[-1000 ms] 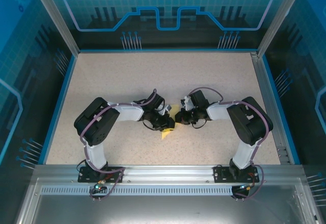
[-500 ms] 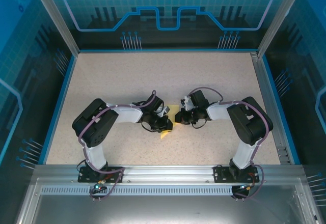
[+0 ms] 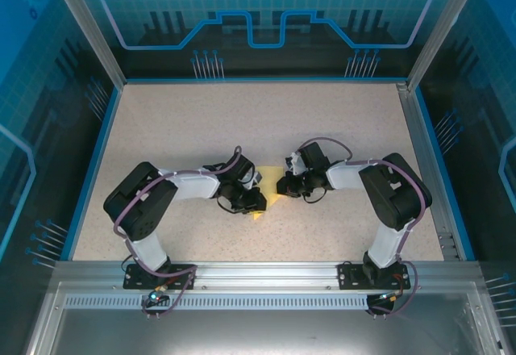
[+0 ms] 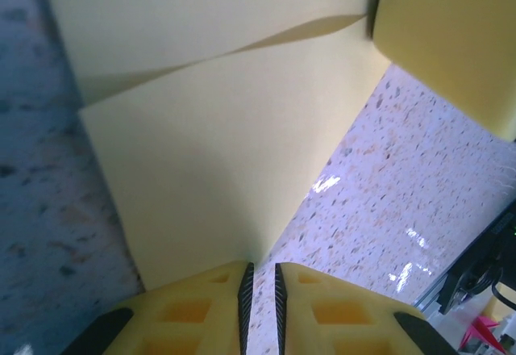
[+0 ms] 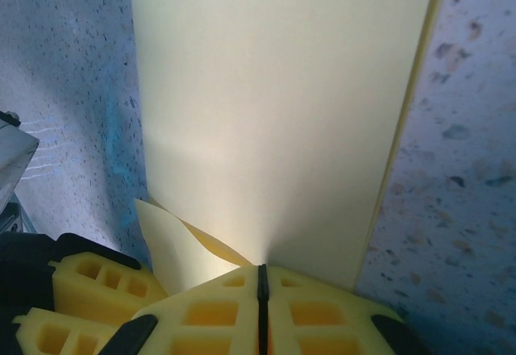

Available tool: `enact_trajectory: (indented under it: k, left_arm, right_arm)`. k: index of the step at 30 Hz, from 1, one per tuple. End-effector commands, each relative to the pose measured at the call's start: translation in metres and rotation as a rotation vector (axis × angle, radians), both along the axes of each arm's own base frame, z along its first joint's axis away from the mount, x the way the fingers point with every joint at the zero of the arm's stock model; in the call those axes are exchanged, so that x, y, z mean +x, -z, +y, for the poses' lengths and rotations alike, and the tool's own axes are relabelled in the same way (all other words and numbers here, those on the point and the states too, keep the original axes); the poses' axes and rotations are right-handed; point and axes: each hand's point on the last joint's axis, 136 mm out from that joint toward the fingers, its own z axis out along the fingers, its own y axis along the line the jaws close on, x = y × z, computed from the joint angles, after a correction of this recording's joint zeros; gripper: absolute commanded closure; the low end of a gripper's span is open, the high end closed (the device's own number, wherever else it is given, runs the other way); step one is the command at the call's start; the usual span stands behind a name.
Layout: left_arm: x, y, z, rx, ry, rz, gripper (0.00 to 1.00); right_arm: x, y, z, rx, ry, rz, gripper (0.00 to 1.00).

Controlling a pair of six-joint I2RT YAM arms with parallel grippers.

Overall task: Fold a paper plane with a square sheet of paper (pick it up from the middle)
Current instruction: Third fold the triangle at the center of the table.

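The paper [image 3: 272, 196] was lying on the middle of the table [image 3: 201, 121], between the two arms, and was judged to be only partly folded. The right gripper [image 5: 260, 290] was clenched on one end of it, its jaws pressed together with the sheet pinched between them. The left gripper [image 4: 260, 286] was seen almost closed, with only a narrow slit between its jaws. Bare table was seen through that slit, so that end was not taken to be grasped as well. In the left wrist view one layer was seen lying over another, with a slanting edge across the sheet, and in the right wrist view a small loose flap was seen beside the main panel. Some early folds were therefore judged done. No slim pointed dart and no centre ridge could be made out, so the later creases and the final shaping were judged not yet done.
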Motion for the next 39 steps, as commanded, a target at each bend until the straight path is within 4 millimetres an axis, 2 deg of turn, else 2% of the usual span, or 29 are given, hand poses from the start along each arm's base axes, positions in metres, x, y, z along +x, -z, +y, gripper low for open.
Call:
enact_trajectory:
  k: [1,6,11,14,18,22,28,35,39]
  left_arm:
    - [-0.027,0.015,0.030,0.122,0.001,0.080,0.80]
    - [-0.016,-0.006,0.020,0.066,-0.015,0.022,0.79]
    - [0.003,-0.039,0.002,-0.020,-0.023,-0.055,0.76]
    - [0.002,-0.048,-0.006,-0.054,0.004,-0.059,0.75]
    - [-0.008,-0.036,-0.007,-0.022,0.037,-0.013,0.75]
    - [-0.020,-0.015,-0.001,0.028,0.053,0.033,0.76]
    - [-0.028,0.011,0.018,0.138,0.029,0.070,0.79]
    - [-0.034,0.018,0.034,0.201,0.004,0.064,0.80]
    - [-0.033,0.015,0.034,0.189,-0.007,0.058,0.81]
  right_arm:
    - [-0.013,0.029,-0.021,-0.140,0.013,0.055,0.91]
    - [-0.013,0.027,-0.021,-0.138,0.011,0.052,0.91]
    - [-0.013,0.027,-0.021,-0.139,0.011,0.053,0.91]
    - [-0.013,0.027,-0.020,-0.136,0.010,0.055,0.91]
    - [-0.013,0.026,-0.020,-0.135,0.009,0.052,0.91]
    - [-0.012,0.026,-0.020,-0.136,0.007,0.052,0.90]
    - [-0.013,0.027,-0.021,-0.143,0.005,0.054,0.90]
    - [-0.013,0.026,-0.021,-0.147,0.006,0.053,0.90]
    - [-0.012,0.026,-0.020,-0.143,0.002,0.052,0.90]
